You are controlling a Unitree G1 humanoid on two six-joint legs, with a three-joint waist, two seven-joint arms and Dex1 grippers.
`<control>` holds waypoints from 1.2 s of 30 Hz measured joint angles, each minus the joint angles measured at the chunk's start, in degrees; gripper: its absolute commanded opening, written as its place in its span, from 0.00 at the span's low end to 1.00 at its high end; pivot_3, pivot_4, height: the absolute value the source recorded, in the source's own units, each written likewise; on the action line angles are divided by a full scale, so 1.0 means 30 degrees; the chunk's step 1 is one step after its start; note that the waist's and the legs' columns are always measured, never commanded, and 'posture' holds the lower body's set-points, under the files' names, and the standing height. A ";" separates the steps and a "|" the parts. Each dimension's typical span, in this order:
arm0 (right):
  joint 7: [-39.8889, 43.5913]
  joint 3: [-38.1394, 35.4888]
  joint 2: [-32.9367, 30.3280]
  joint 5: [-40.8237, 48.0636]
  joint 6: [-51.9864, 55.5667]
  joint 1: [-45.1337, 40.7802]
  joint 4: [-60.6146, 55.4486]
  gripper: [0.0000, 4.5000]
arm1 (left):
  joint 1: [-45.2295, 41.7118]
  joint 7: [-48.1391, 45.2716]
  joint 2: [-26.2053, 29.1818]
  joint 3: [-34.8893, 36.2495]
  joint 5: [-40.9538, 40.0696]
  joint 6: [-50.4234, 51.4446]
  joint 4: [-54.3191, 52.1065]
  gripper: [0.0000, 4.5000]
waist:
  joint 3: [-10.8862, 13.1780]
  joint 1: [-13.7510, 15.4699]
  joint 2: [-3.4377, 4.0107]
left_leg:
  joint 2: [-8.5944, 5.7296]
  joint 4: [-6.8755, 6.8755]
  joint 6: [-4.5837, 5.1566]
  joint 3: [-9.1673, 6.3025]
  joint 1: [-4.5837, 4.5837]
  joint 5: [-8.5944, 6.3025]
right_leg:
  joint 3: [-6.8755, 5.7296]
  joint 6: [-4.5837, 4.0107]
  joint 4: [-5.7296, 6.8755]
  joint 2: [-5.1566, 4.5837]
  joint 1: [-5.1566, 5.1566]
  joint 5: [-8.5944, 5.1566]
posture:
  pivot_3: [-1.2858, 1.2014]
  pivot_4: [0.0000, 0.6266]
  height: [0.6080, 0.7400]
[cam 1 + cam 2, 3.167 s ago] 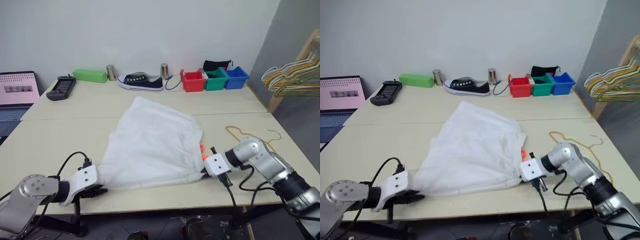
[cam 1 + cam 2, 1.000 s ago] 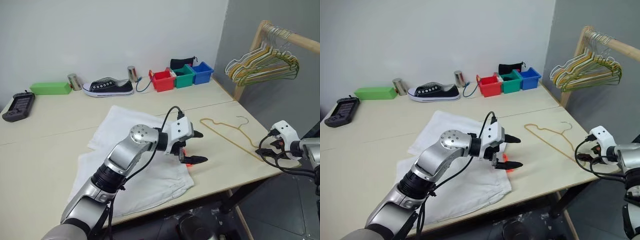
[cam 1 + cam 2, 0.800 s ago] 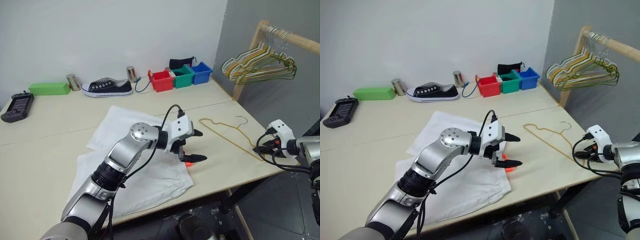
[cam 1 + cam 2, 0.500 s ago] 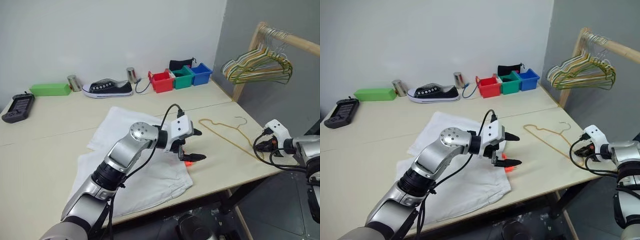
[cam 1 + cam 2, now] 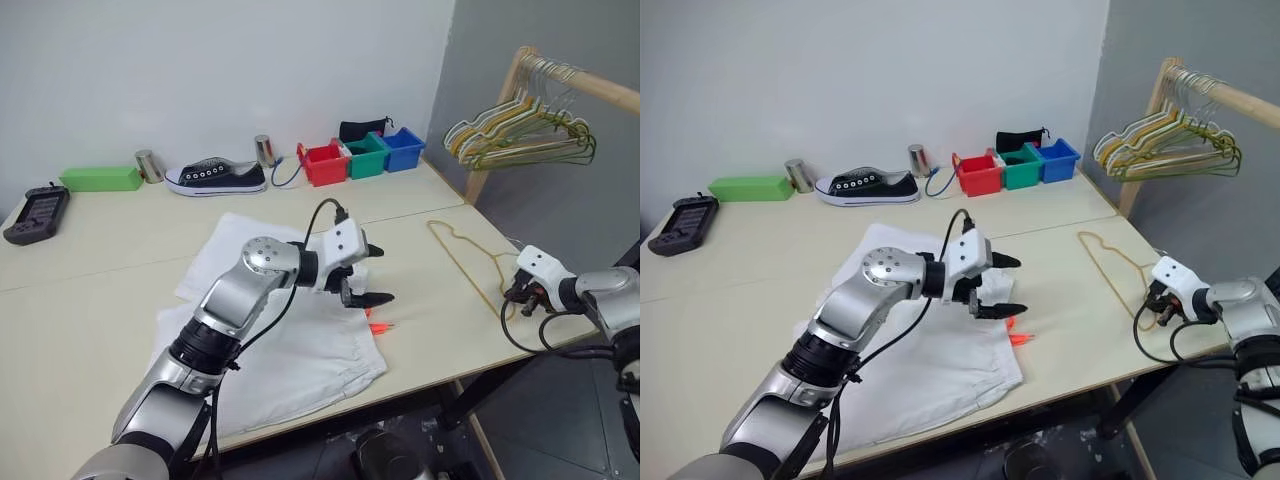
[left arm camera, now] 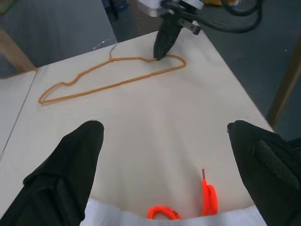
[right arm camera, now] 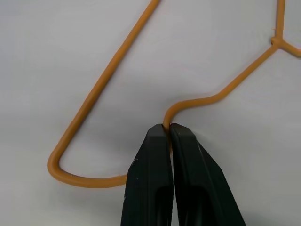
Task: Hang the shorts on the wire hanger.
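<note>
Fingers of the right hand (image 7: 168, 129) pinch the wire hanger (image 7: 101, 87), hiding its gripped stretch; left hand (image 5: 998, 285) open.

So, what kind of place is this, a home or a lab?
Probably a lab or test room: a plain table holds sorting bins, a shoe and a handheld controller, beside a wooden rack of hangers.

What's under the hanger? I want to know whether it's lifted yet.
Bare table lies under the hanger. The right gripper is shut on its wire, hiding the spot beneath.
</note>
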 measured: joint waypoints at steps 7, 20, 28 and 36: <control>-0.2167 0.0571 -0.1374 -0.2720 -0.5404 -0.0372 -0.5094 0.00 | -0.0852 -0.0968 0.3382 0.3590 -0.0814 0.0057 0.2537 1.00 | 0.0018 -0.0186 0.0035 | 0.0004 -0.0020 -0.0002 0.0016 -0.0023 0.0002 | 0.0009 -0.0003 0.0039 -0.0004 -0.0077 -0.0002 | 0.40 0.00 1.00; -1.2680 0.3832 0.0465 -1.1016 -1.6873 -0.6319 -0.3726 0.00 | -0.7463 -0.5915 0.5545 0.4838 -0.0535 -0.1818 1.1686 1.00 | 0.0018 0.0421 0.0046 | -0.0016 -0.0200 -0.0002 0.0001 -0.0218 0.0011 | -0.0028 0.0052 0.0081 -0.0026 -0.0326 0.0003 | 0.42 0.00 1.00; -1.6024 0.4894 0.1345 -1.3739 -1.9918 -0.8074 -0.3411 0.00 | -0.8640 -0.8571 0.5281 0.3354 0.1418 -0.3976 1.5338 1.00 | 0.0018 0.0716 0.0046 | -0.0024 -0.0239 -0.0004 -0.0023 -0.0283 0.0013 | -0.0047 0.0035 0.0089 -0.0033 -0.0383 -0.0005 | 0.41 0.00 1.00; -1.6939 0.5067 0.1503 -1.4664 -2.0095 -0.8712 -0.3406 0.00 | -0.6966 -1.1293 0.5398 0.2924 0.1466 -0.2171 1.2431 1.00 | 0.0018 0.0873 0.0046 | -0.0019 -0.0226 0.0000 -0.0040 -0.0279 0.0018 | -0.0055 0.0030 0.0126 -0.0032 -0.0386 -0.0004 | 0.41 0.01 1.00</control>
